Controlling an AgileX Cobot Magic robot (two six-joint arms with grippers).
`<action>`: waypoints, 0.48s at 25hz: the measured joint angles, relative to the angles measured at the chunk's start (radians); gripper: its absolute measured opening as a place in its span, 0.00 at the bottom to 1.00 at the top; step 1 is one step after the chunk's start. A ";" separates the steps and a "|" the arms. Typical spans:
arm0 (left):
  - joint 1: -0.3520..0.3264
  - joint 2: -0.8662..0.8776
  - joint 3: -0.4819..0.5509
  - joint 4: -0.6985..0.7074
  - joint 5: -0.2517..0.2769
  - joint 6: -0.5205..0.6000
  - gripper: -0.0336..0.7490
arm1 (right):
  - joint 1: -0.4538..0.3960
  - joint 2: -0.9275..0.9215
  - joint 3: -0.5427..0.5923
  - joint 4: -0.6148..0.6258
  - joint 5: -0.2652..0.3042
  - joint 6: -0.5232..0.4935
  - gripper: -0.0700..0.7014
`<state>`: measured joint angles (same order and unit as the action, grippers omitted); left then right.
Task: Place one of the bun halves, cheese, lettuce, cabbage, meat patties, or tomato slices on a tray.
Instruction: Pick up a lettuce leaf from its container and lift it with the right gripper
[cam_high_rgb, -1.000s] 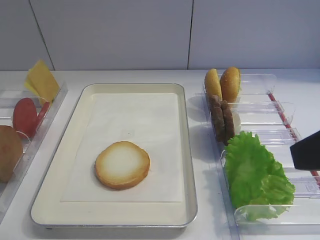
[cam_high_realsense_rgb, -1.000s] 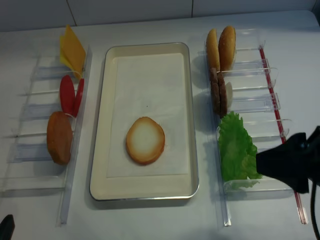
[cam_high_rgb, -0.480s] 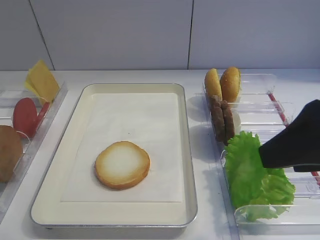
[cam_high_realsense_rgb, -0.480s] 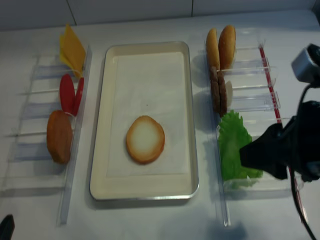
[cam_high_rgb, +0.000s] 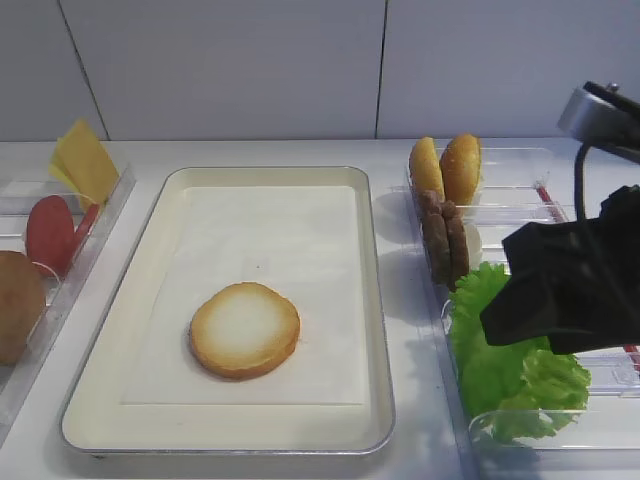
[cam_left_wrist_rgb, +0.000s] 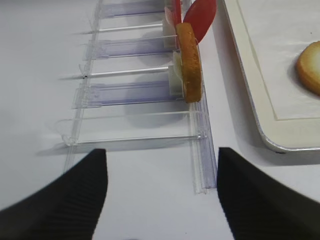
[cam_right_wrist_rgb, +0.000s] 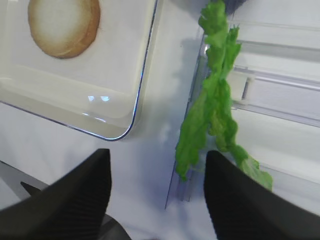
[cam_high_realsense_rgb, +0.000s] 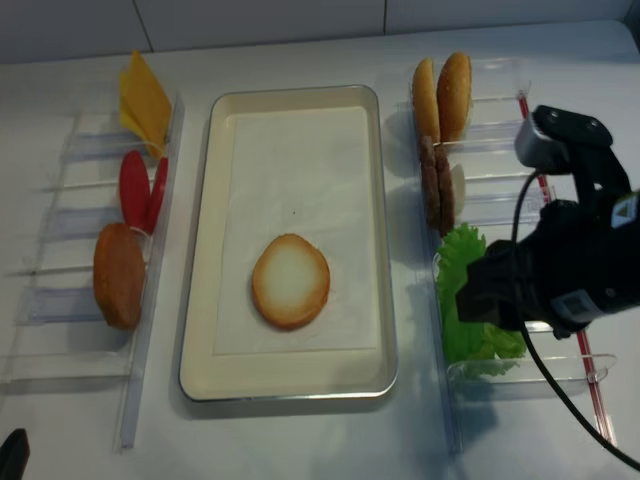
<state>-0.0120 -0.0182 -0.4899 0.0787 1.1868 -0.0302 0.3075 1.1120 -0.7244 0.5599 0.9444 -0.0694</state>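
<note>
On the white counter sits the tray (cam_high_rgb: 375, 300), shallow metal with rounded corners, cream inside under a white paper liner (cam_high_rgb: 280, 240). 1 bun half (cam_high_rgb: 245, 329) lies flat on the liner toward the near end, pale toasted face up, golden rim round it; the rest of the liner is bare, so there's open room above and beside it.

Over on the right, a clear plastic rack (cam_high_realsense_rgb: 500, 140) holds 2 buns (cam_high_realsense_rgb: 443, 95) upright on edge, then 2 dark rough patties (cam_high_realsense_rgb: 435, 180) on edge, then frilly green lettuce (cam_right_wrist_rgb: 212, 105) in the nearest slot, spilling toward the rack's inner edge just beside the tray rim.

Left rack (cam_left_wrist_rgb: 135, 90): yellow cheese (cam_high_realsense_rgb: 145, 100), red tomato slices (cam_high_realsense_rgb: 140, 188), a breaded patty upright.

Right gripper (cam_right_wrist_rgb: 157, 192) hovers over the lettuce with its ribbed black fingers (cam_right_wrist_rgb: 240, 200) spread apart, nothing between them. Left gripper (cam_left_wrist_rgb: 160, 195) hangs beside the left rack, fingers wide, holding nothing.
</note>
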 joint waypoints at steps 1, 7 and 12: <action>0.000 0.000 0.000 0.000 0.000 0.000 0.63 | 0.000 0.017 0.000 0.000 -0.007 -0.002 0.65; 0.000 0.000 0.000 0.000 0.000 0.000 0.63 | 0.000 0.109 0.000 0.011 -0.053 -0.021 0.63; 0.000 0.000 0.000 0.000 0.000 0.000 0.63 | 0.000 0.137 0.000 0.011 -0.071 -0.023 0.55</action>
<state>-0.0120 -0.0182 -0.4899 0.0787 1.1868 -0.0302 0.3075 1.2495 -0.7244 0.5707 0.8736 -0.0925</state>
